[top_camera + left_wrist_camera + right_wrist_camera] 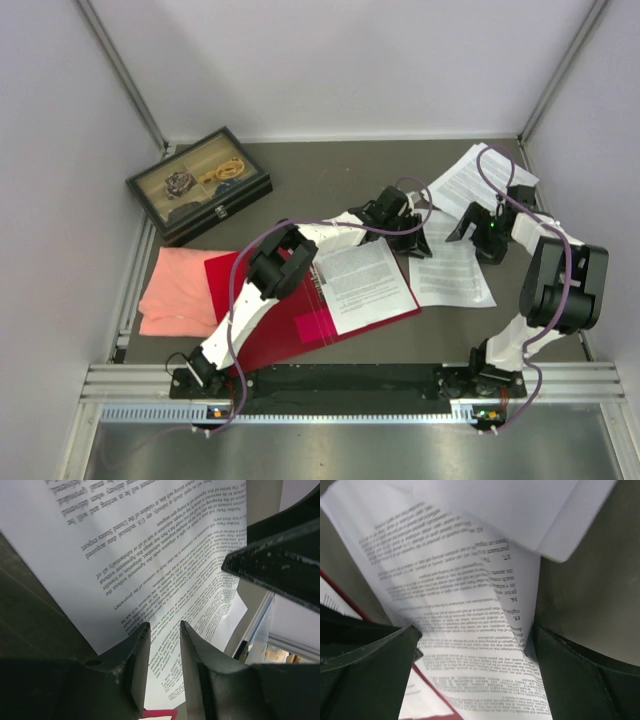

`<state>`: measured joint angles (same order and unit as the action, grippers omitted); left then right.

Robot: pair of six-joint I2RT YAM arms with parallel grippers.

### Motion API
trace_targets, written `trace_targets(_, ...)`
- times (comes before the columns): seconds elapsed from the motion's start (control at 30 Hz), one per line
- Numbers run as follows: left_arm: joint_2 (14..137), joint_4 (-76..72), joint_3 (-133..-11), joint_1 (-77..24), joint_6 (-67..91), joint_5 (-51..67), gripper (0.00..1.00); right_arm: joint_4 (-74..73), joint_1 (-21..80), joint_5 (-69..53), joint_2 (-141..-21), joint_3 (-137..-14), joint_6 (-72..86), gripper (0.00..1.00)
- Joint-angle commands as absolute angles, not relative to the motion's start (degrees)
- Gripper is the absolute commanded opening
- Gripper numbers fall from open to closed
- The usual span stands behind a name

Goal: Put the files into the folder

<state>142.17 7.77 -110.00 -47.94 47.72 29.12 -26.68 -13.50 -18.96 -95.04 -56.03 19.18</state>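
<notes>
**One sheet on the folder, the rest waiting on the bench**

The folder [262, 335] is lying open on the bench [330, 180], close to the arm bases. Its red inside is facing up and a pink sticker [315, 325] is showing. One printed sheet [365, 280] of the files is resting on its right half, so the task is looking started but far from finished. A second sheet [455, 270] is lying on the bench just beside the folder's right edge. More pages [485, 175] are lying farther back, toward the right wall.

The left claw [415, 240] is hovering at the left edge of the sheet beside the folder. In its wrist view the fingers [137, 655] are standing narrowly apart, with print showing through the gap and nothing caught between them. Whether the tips are touching the paper is hard to tell from that angle.

The right claw [478, 235] is hanging over the loose pages, spread wide and gripping nothing. Its wrist view is showing one page [470, 595] curling up off the bench between the fingers.

What is looking left to do: bringing the bench sheets across onto the folder and squaring the stack. Closing the cover is probably also needed
</notes>
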Motion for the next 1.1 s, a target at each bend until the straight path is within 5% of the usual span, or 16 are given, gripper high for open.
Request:
trace_targets(0.0, 145.98, 10.72, -110.48, -47.55, 46.41, 27.07, 0.36, -30.76, -12.92, -26.18, -90.71, -53.09, 20.12, 0.96)
trace_targets(0.23, 146.16, 10.63, -110.39, -47.46, 46.67, 27.42, 0.36, -30.32, -12.92, -34.02, -85.17, -49.4, 22.15, 0.96)
trace_targets(0.63, 146.6, 10.11, -110.83, -47.46, 47.55, 28.65, 0.36, -30.76, -12.92, -17.94, -82.18, -47.29, 24.25, 0.93)
trace_targets(0.73, 146.16, 10.46, -110.74, -47.46, 46.76, 28.83, 0.36, -30.32, -12.83, -15.13, -81.3, -46.32, 25.48, 0.82)
trace_targets(0.77, 145.99, 10.46, -110.74, -47.55, 46.67, 28.92, 0.36, -30.24, -12.92, -14.33, -80.86, -46.23, 25.58, 0.68)
trace_targets(0.83, 145.64, 10.46, -110.83, -47.55, 46.5, 29.18, 0.36, -30.15, -12.92, -12.22, -80.33, -45.79, 26.01, 0.59)
trace_targets(0.93, 144.85, 10.37, -111.18, -47.55, 46.32, 29.71, 0.37, -29.97, -12.92, -10.2, -79.54, -45.18, 26.54, 0.33)
trace_targets(1.0, 144.15, 10.46, -111.62, -47.72, 46.14, 30.76, 0.38, -30.67, -12.92, -8.01, -78.84, -45.44, 26.63, 0.08)
trace_targets(1.07, 142.92, 11.42, -112.67, -47.99, 45.53, 31.9, 0.4, -32.42, -12.92, -5.9, -77.7, -45.97, 26.63, 0.0)
